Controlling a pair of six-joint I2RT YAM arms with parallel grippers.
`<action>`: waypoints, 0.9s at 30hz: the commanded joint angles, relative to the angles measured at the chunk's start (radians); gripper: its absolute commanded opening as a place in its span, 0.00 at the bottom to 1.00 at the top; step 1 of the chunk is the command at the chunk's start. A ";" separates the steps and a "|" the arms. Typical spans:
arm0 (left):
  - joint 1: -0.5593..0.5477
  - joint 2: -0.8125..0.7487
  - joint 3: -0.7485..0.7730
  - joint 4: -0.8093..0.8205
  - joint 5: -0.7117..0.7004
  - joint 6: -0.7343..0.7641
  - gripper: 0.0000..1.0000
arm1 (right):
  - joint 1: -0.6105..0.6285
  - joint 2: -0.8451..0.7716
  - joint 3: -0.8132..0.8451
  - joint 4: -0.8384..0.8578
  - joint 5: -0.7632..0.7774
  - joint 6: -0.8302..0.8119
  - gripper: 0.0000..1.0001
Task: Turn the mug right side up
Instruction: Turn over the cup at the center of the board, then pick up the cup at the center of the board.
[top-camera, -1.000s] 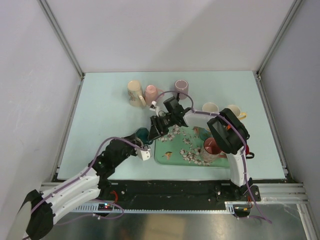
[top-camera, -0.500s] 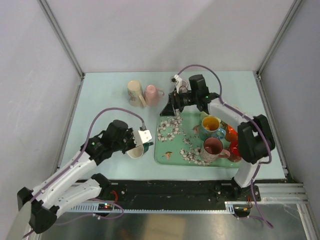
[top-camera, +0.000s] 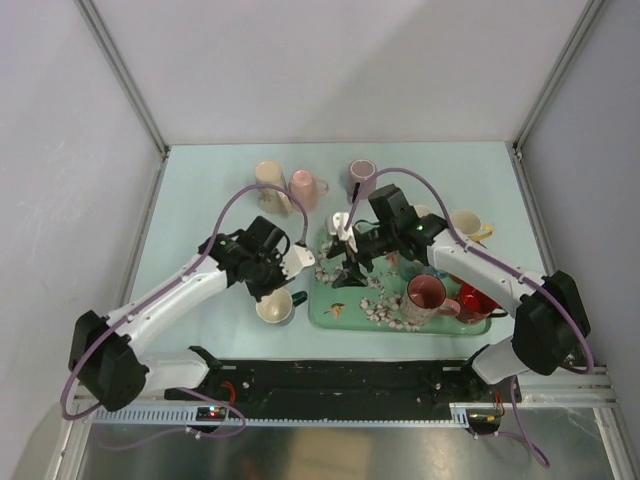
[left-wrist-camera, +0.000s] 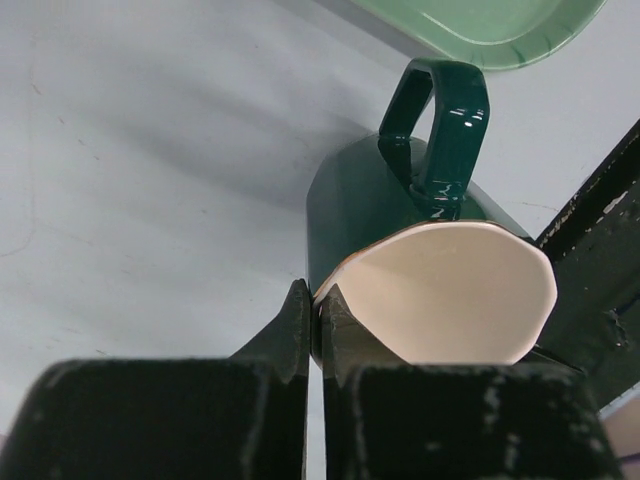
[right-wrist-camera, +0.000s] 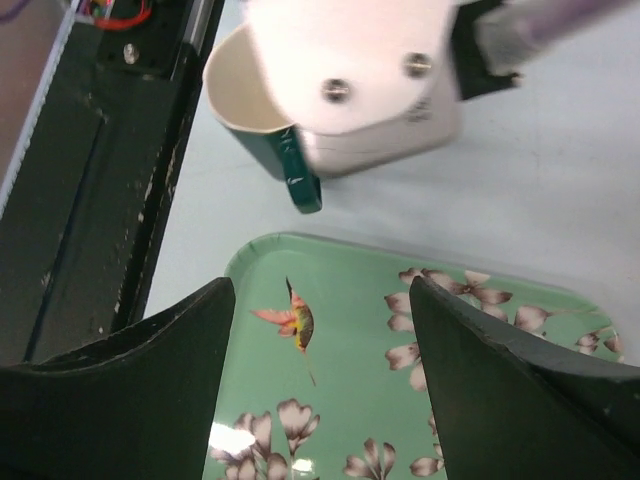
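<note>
Seen from above, a dark green ceramic mug (top-camera: 273, 308) with a cream inside stands mouth up on the pale blue bench (top-camera: 200, 200). It sits just beside the near left corner of a green flowered tray (top-camera: 330, 318), with its handle pointing toward the tray. The left arm reaches over the mug, and its wrist hides the claw from this camera.

The left wrist camera fills that gap. It shows the left claw (left-wrist-camera: 312, 305) pinched almost closed on the mug's rim, with the wall caught between its two fingers.

The right wrist camera shows the right claw (right-wrist-camera: 320, 290) spread wide, with nothing between its fingers. It hangs over the hummingbird printed on the tray, well above the tray. In that view a white housing (right-wrist-camera: 360, 90) on the left arm covers most of the mug, so only part of the rim and the handle show.

From above, the right arm covers part of the tray and most of a blue mug (top-camera: 437, 272) behind a pink mug (top-camera: 426, 297).
</note>
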 joint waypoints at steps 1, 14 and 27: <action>0.007 0.038 0.061 -0.016 -0.002 -0.030 0.00 | 0.024 -0.007 -0.016 -0.065 0.026 -0.180 0.76; 0.011 0.138 0.193 -0.075 -0.004 -0.103 0.51 | 0.089 0.018 -0.039 -0.118 0.061 -0.287 0.76; 0.221 0.046 0.368 -0.175 -0.074 -0.200 0.84 | 0.160 0.121 -0.024 0.055 0.088 -0.172 0.79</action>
